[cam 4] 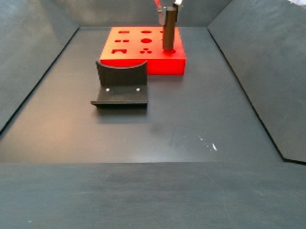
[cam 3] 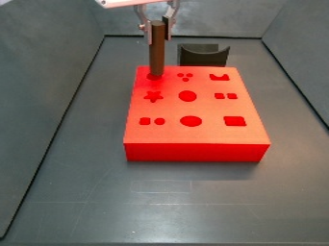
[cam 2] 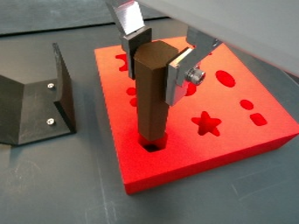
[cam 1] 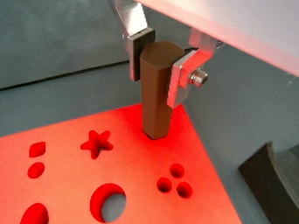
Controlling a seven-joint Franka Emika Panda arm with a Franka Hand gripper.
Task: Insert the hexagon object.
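Note:
The hexagon object, a long dark-brown peg, shows in both wrist views. It hangs upright with its lower end just above a hole near one corner of the red block. My gripper is shut on the peg's upper end, one silver finger on each side. In both side views the peg hangs just above the red block with the gripper above it.
The red block has several other shaped holes, among them a star and round ones. The dark fixture stands on the floor next to the block. Grey walls enclose the floor.

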